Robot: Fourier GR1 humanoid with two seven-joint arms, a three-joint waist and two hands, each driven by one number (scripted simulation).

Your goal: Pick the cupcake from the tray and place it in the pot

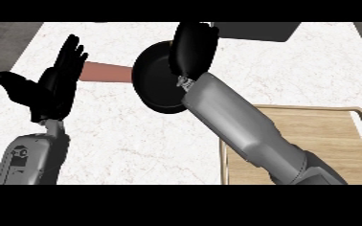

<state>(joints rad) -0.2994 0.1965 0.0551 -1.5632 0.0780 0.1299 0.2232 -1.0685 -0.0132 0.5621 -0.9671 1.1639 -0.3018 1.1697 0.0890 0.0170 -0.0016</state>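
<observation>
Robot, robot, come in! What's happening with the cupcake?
Right hand over the pot, fingers hidden. Left hand open, resting. Cupcake not visible. Tray shows bare wood.

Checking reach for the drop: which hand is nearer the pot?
Right. The right hand is over the pot, overlapping its far rim. The left hand rests open, fingers up, at the view's left, apart from the pot, beyond the end of its brown handle.
</observation>
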